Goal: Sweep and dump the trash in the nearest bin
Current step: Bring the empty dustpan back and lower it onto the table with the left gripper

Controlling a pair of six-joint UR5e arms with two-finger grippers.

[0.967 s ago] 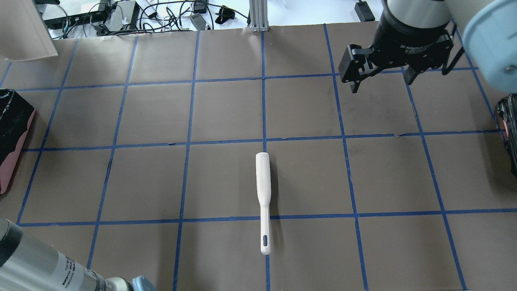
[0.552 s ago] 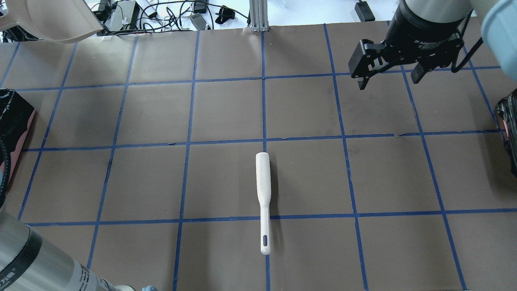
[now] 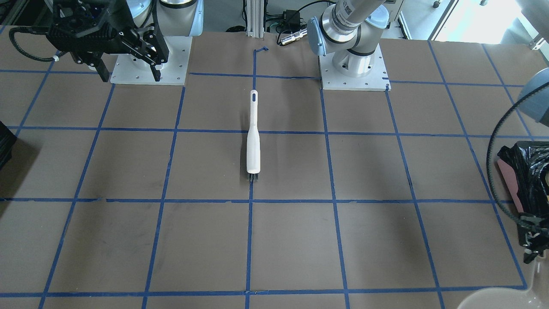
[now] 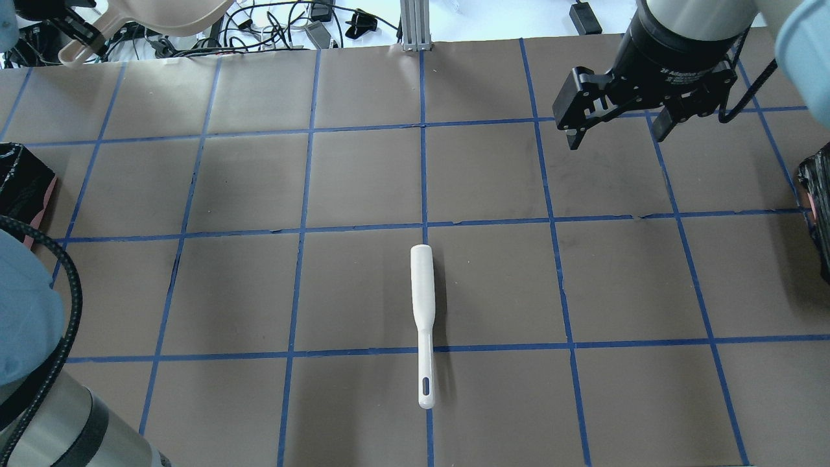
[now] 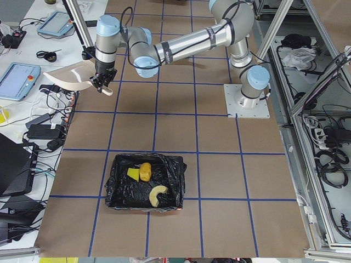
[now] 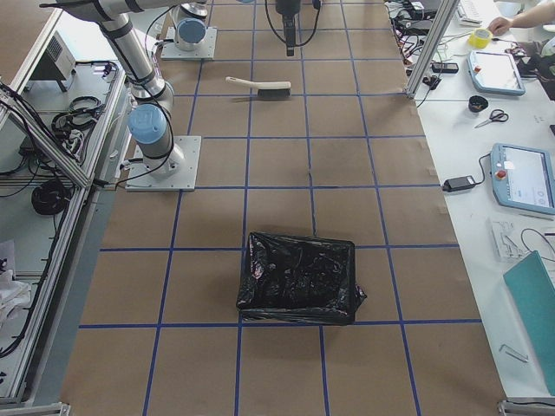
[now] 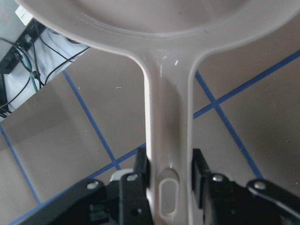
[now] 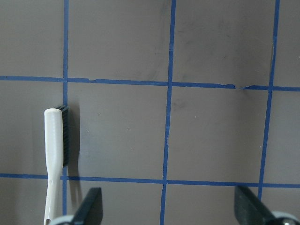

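Observation:
The trash lies inside the bin (image 5: 118,189): a yellow-orange lump (image 5: 145,171), a yellow-green wedge (image 5: 132,174) and a pale curved rind (image 5: 159,193) on the black bag. The bin's pink side (image 4: 35,194) shows at the table's left edge. My left gripper (image 7: 168,174) is shut on the handle of a beige dustpan (image 7: 164,117), held in the air beyond the far left corner (image 4: 168,14). A white brush (image 4: 421,311) lies flat at mid-table, untouched. My right gripper (image 4: 616,133) hangs open over the far right, holding nothing.
A second black-bagged bin (image 6: 299,277) stands at the table's right end, its edge visible in the overhead view (image 4: 818,207). Cables and electronics (image 4: 272,26) lie past the far edge. My left arm's elbow and cable (image 4: 39,311) fill the near left corner.
The dustpan swung right and turned at the top left, its handle now showing. My left arm's elbow now fills more of the near left corner. The right gripper shifted slightly and stayed open.

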